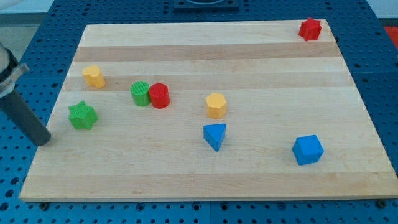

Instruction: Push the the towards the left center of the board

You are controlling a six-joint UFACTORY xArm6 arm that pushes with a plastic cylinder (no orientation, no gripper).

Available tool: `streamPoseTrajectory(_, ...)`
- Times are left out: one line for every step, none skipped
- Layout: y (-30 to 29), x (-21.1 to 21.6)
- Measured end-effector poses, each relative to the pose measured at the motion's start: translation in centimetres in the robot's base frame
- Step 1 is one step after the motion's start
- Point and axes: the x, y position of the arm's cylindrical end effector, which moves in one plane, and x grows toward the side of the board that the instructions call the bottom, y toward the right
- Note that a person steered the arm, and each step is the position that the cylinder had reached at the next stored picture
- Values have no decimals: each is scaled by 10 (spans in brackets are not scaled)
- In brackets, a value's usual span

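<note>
green star block (pixel 82 116) sits near my tip (pixel 42 140); arm mostly cut off at view's left.

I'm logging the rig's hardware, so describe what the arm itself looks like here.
Only a little shows at the view's left edge: a straight, round, dark grey rod with a matte finish, ending in my tip, blunt and the same colour. Above it, a sliver of a light grey metal mount. No cables or markings are visible.
</note>
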Motion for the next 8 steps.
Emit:
streamPoseTrajectory(-1, -19)
streamPoseTrajectory(9, -47)
streamPoseTrajectory(52, -51)
streamPoseTrajectory(105, -51)
streamPoseTrajectory(147, -51)
streamPoseTrajectory(185, -51)
streamPoseTrajectory(188, -51)
streamPoseTrajectory(164, -51)
